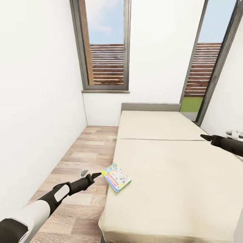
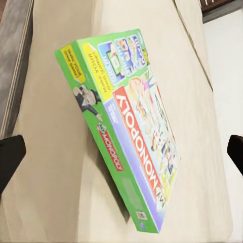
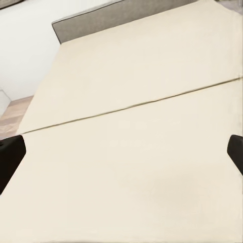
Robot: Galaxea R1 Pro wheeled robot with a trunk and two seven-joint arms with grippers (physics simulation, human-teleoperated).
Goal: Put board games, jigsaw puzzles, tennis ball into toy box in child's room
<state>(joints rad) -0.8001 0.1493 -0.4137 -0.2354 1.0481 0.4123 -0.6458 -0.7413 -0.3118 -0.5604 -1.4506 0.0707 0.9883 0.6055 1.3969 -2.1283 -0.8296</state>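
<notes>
From the head we see our left arm stretched from seven o'clock, its left hand level, tips just beside the green board game lying on the bed near its left edge. Our right arm enters at three o'clock, right hand over the bed. At the left wrist, fingers stand wide apart, empty, with the game ahead. At the right wrist, fingers spread wide, holding nothing, above bare bedding.
</notes>
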